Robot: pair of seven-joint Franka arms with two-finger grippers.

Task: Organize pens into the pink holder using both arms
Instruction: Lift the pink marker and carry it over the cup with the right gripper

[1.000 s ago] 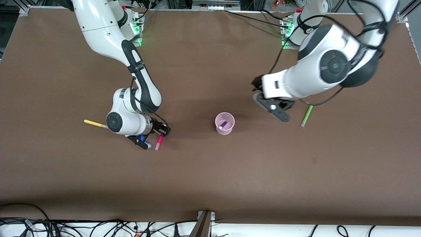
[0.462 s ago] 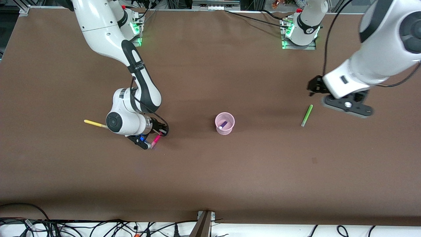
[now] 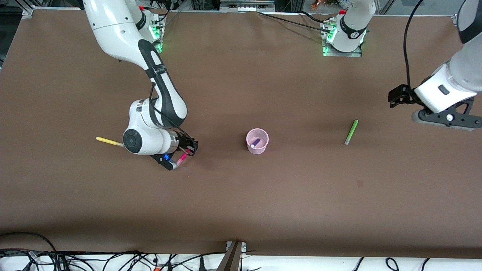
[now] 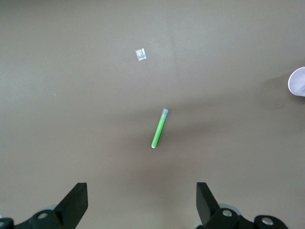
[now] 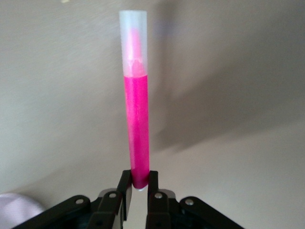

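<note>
The pink holder [image 3: 257, 141] stands mid-table with the dark purple pen [image 3: 255, 143] inside it. My right gripper [image 3: 177, 160] [image 5: 138, 181] is shut on one end of the magenta pen [image 3: 181, 159] [image 5: 137, 124], which sticks out from the jaws above its own shadow. The yellow pen [image 3: 108, 141] lies partly hidden by the right wrist. The green pen [image 3: 351, 132] [image 4: 159, 129] lies toward the left arm's end of the table. My left gripper [image 3: 446, 117] [image 4: 140, 193] hangs open and empty over the table, closer to that end than the green pen.
A small pale scrap [image 4: 140, 55] lies on the brown table [image 3: 241, 195] near the green pen. The holder's rim [image 4: 298, 82] shows at the edge of the left wrist view. Cables run along the table's edge nearest the camera.
My right gripper closed on the magenta pen and raised it slightly. My left arm swung from beside the holder, over the green pen, toward its own end of the table.
</note>
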